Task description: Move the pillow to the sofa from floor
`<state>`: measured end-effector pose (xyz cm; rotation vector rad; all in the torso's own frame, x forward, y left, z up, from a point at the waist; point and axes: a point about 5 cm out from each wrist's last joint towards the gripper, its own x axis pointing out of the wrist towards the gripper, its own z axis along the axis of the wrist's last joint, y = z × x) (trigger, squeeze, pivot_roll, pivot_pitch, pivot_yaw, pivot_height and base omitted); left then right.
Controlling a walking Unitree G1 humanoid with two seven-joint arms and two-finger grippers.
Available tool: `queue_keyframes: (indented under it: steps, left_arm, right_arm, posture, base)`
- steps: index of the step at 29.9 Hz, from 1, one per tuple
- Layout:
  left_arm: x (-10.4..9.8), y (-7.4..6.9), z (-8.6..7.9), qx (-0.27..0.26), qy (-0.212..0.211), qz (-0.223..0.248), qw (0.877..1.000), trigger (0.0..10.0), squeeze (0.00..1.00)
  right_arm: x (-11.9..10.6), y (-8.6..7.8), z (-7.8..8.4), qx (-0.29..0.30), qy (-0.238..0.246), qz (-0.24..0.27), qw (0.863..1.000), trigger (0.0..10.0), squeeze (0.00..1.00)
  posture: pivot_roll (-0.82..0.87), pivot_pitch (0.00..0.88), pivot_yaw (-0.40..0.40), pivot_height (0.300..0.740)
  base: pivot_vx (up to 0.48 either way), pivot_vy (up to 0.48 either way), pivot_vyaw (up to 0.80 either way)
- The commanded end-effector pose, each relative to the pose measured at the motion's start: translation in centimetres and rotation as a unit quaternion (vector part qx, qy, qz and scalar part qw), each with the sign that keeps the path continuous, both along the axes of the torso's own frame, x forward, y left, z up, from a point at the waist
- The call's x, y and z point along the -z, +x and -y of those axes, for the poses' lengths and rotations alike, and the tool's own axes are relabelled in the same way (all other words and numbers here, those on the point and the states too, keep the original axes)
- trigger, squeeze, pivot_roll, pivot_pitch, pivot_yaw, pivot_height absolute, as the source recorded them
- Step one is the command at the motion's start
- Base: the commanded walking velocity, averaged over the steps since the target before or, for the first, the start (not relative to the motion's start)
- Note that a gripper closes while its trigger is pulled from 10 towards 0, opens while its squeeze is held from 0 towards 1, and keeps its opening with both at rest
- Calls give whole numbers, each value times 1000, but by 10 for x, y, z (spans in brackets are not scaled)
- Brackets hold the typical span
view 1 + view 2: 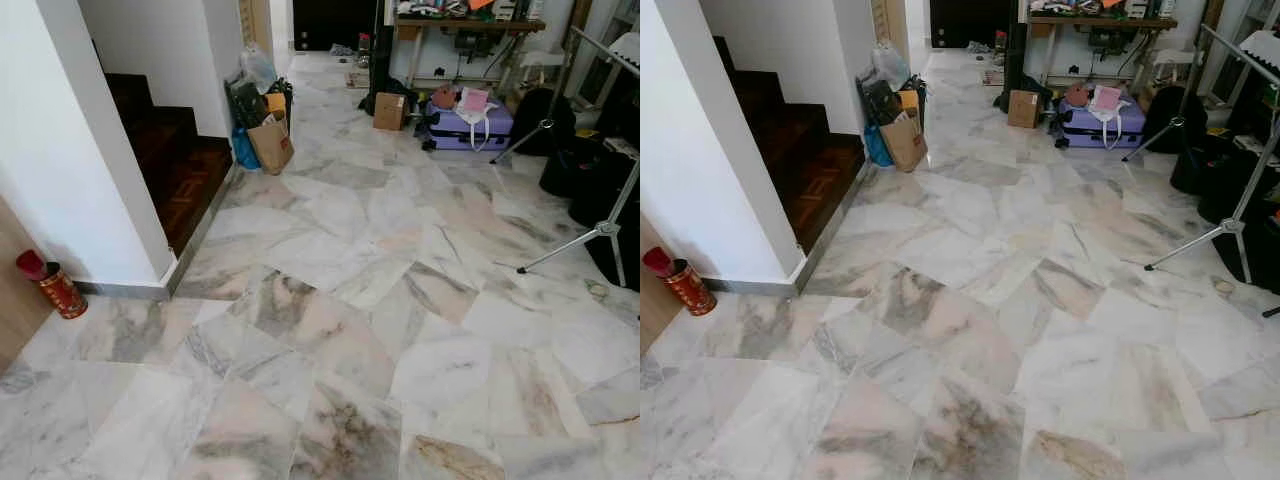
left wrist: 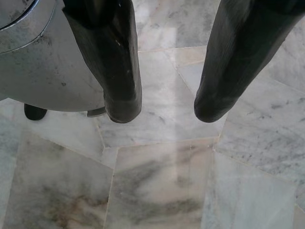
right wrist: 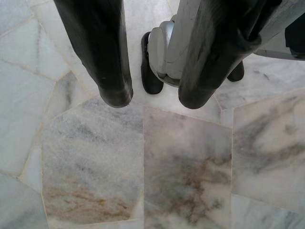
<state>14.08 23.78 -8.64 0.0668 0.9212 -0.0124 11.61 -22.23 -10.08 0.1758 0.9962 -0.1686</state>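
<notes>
My left gripper hangs over the marble floor, open, with nothing between its two black fingers. My right gripper hangs the same way, open and holding nothing, with my silver foot beyond its fingertips. A marble floor stretches ahead in both eye views.
A white wall and dark wooden stairs stand on the left, with a red tin at the wall's near corner. Paper bags lean by the stairs. A purple suitcase, cardboard box and tripod stands crowd the far right.
</notes>
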Motion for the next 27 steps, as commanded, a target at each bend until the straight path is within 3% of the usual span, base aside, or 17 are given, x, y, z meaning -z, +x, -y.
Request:
queue_keyframes:
  steps: [1, 17, 27]
  left_arm:
    - [-2, 11, -8, -47, -2, -32, 998, 10000, 0]
    - [-2, 9, -9, -46, -1, -33, 998, 10000, 0]
    - [-7, 21, -9, -44, 5, -13, 999, 10000, 0]
  right_arm:
    - [-12, 48, -12, 40, -2, 24, 999, 10000, 0]
    - [-11, 46, -14, 25, -4, 19, 999, 10000, 0]
    - [-12, 51, -17, 22, -1, 24, 999, 10000, 0]
  posture:
    - [64, 0, -39, 740]
    - [57, 12, -34, 740]
    - [56, 4, -28, 740]
  base:
    - [0, 0, 0]
    - [0, 0, 0]
    - [0, 0, 0]
